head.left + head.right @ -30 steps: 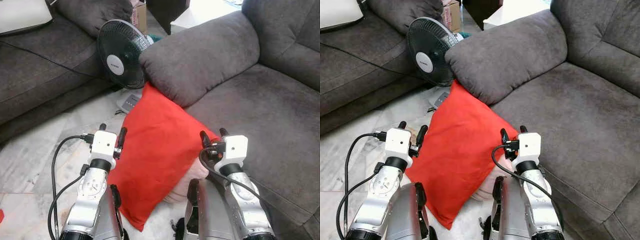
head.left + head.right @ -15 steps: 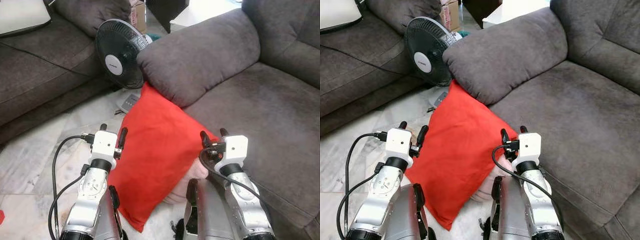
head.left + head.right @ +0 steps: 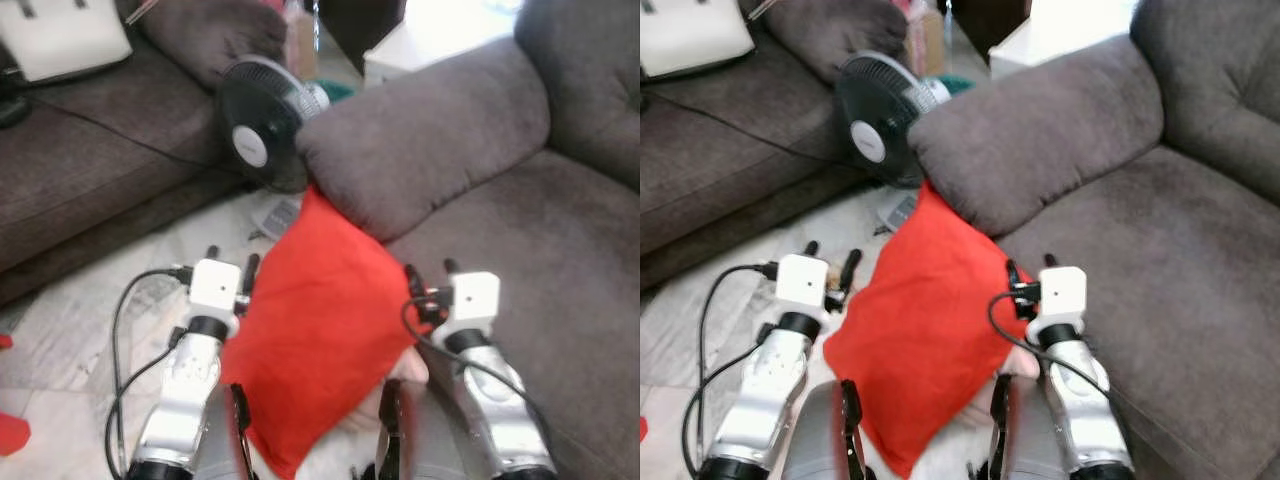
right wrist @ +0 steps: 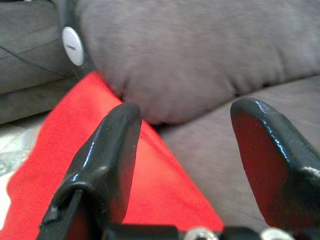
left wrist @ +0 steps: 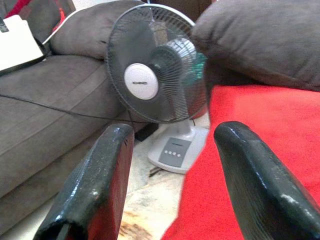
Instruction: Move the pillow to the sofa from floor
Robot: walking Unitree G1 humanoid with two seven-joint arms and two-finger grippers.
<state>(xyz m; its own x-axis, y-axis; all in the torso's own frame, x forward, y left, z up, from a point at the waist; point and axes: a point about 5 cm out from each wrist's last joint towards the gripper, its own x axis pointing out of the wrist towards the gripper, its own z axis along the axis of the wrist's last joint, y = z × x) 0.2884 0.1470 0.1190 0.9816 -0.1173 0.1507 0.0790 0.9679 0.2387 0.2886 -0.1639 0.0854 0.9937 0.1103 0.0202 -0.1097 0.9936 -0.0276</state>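
A red pillow (image 3: pixel 320 320) leans tilted against the front of the grey sofa (image 3: pixel 540 260), its lower corner on the floor and its top corner tucked under the sofa's padded arm (image 3: pixel 430 130). My left gripper (image 3: pixel 232 262) is open at the pillow's left edge. My right gripper (image 3: pixel 430 272) is open at the pillow's right corner, by the sofa seat. In the left wrist view the red pillow (image 5: pixel 260 150) lies beyond one black finger (image 5: pixel 255 175). In the right wrist view the pillow (image 4: pixel 75 150) lies behind the left finger (image 4: pixel 107 160).
A black standing fan (image 3: pixel 262 140) with a white base (image 5: pixel 177 152) stands on the floor just behind the pillow. A second grey sofa (image 3: pixel 90 170) runs along the left, with a cable across it and a white object (image 3: pixel 65 40) on top. A pale pink thing (image 3: pixel 405 375) lies under the pillow.
The whole picture has shifted and blurred, so the camera moved. Both grippers stay at the pillow's two sides, still open.
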